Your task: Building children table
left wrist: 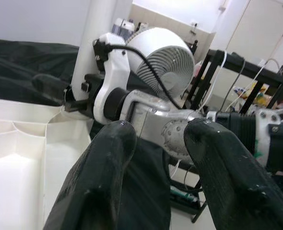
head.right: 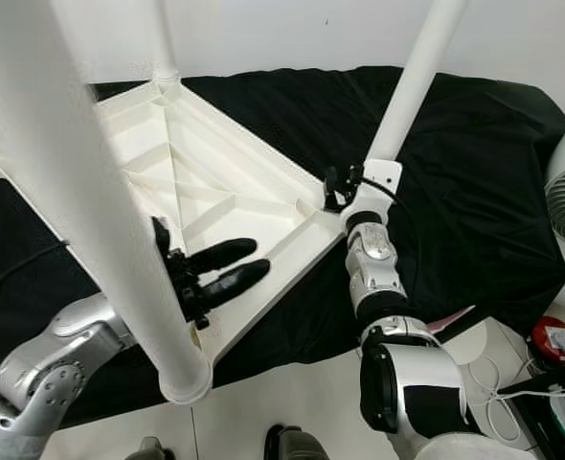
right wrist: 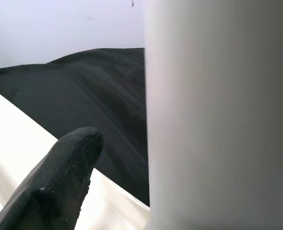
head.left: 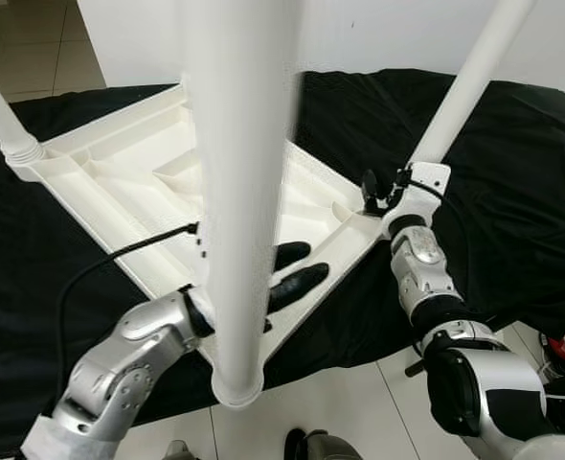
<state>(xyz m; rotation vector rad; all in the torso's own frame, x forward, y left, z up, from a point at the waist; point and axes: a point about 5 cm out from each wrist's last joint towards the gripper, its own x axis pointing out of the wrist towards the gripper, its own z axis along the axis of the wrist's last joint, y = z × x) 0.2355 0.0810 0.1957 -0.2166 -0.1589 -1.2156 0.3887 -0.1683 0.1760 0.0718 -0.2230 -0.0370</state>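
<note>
Currently I am working on the white moulded plastic tabletop point(head.right: 215, 182), which is lying upside down on a black cloth-covered surface point(head.right: 474, 172) so that its ribbed underside and corner sockets are facing up to take the legs. Several white round plastic legs are already standing in corners; the nearest one point(head.left: 235, 240) is rising straight toward my head camera. My right gripper point(head.right: 343, 188) is sitting at the base of the far-right white leg point(head.right: 412, 86), one black finger point(right wrist: 60, 184) lying alongside the tube, presumably to seat or steady it in its socket; I cannot tell whether that gripper is clamped on it. My left gripper point(head.right: 227, 266) is reaching over the tabletop's underside with fingers point(left wrist: 100, 182) parted and holding nothing. A white fan point(left wrist: 163, 57) is standing beyond.
</note>
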